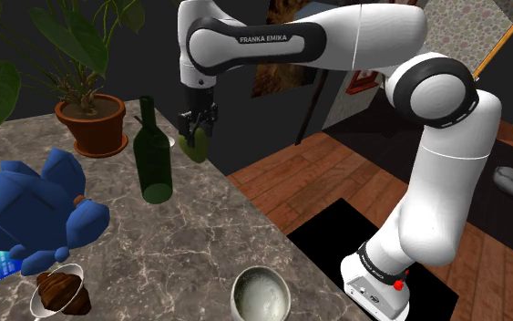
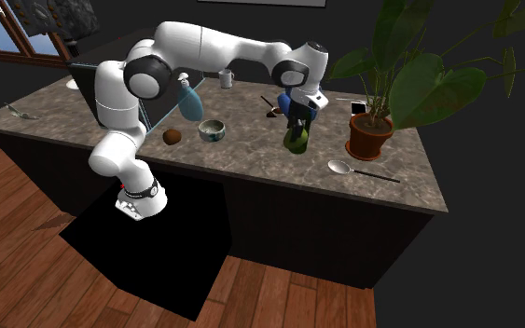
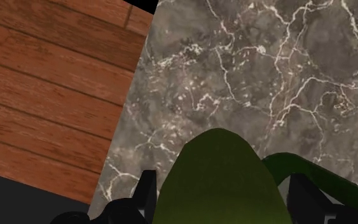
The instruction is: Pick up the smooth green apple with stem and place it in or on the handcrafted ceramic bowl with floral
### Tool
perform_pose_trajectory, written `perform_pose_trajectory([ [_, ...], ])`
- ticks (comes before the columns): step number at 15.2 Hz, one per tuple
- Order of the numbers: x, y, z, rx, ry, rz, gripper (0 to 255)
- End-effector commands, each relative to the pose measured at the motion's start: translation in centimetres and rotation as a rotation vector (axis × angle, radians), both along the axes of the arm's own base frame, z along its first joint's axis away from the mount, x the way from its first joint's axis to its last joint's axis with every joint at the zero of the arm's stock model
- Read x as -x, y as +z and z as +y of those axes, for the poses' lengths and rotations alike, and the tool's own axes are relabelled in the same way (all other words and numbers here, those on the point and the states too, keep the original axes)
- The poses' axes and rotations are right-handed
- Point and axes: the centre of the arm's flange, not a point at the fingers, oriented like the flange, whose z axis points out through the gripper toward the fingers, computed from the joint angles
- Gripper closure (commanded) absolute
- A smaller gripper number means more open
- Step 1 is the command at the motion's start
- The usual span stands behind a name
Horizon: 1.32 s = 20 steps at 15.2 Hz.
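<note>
My black gripper (image 1: 196,130) hangs over the marble counter (image 1: 190,237) close to its edge beside the wooden floor. It is shut on a green apple (image 1: 193,145), which sits a little above the stone. In the wrist view the apple (image 3: 219,181) bulges between the two fingers (image 3: 143,191), and both press its sides. The ceramic bowl (image 1: 261,294), pale inside with a greenish rim, stands upright near the stand end of the counter. From the second exterior view the bowl (image 2: 212,130) lies well to the left of the gripper (image 2: 297,121).
A dark green bottle (image 1: 152,155) stands just beside the gripper, further in on the counter. A potted plant (image 1: 91,119) sits behind it. A blue lumpy object (image 1: 35,205) and a brown item in a white dish (image 1: 60,290) lie towards the shoulder view's left. A spoon (image 2: 344,169) rests near the plant.
</note>
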Motion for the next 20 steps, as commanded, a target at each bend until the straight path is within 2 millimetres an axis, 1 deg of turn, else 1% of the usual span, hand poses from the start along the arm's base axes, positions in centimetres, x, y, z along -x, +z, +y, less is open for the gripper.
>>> perform_pose_trajectory([
  [1,0.0,1.0,0.0,0.000,0.000,0.000,255],
  [8,0.0,4.6,0.0,0.000,0.000,0.000,255],
  [20,15.7,5.4,2.1,0.000,0.000,0.000,255],
])
